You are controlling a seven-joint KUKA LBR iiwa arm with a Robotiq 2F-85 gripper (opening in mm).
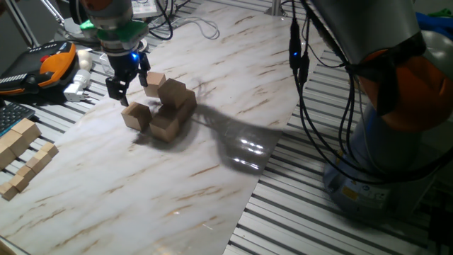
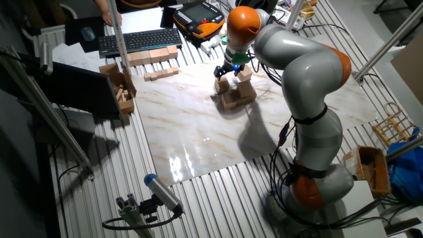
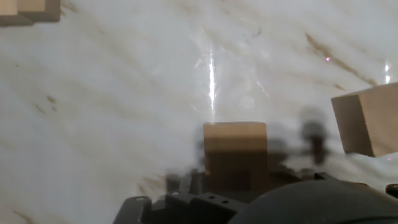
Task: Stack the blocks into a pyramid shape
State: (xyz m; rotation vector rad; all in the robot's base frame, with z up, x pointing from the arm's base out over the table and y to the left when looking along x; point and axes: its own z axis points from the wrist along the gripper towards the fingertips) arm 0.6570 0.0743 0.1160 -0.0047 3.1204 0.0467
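Nearest my fixed camera: the grey and orange arm base (image 1: 396,106), right foreground, with black cables (image 1: 301,78) hanging beside it.

Surface: white marble-pattern board (image 1: 141,191) with brown veining, glossy, showing lamp glare, laid on a ribbed aluminium table (image 1: 318,227).

Task items: the blocks (image 1: 170,106), light-tan wooden cubes, far left part of the board. I count a tight cluster with one cube raised on top, one loose cube (image 1: 136,115) just left of the cluster, and one (image 1: 154,83) behind it near the fingers. The exact number in the cluster I cannot tell.

Gripper (image 1: 126,79): black, with a blue light above it, hanging over the far left edge of the cluster. Fingers spread with nothing between them. In the hand view one cube (image 3: 236,155) lies directly below, another (image 3: 368,119) to the right, well apart.

Left edge of the table: one row of wooden cubes about as big as the blocks, one row of smaller ones.

Far left: orange and black handheld pendant (image 1: 42,67), white plug adapter (image 1: 76,88).

Other fixed view: black keyboard (image 2: 135,41), black monitor (image 2: 73,89) seen from behind, small wooden crate (image 2: 393,122) at far right.

Writing: none legible in any view.
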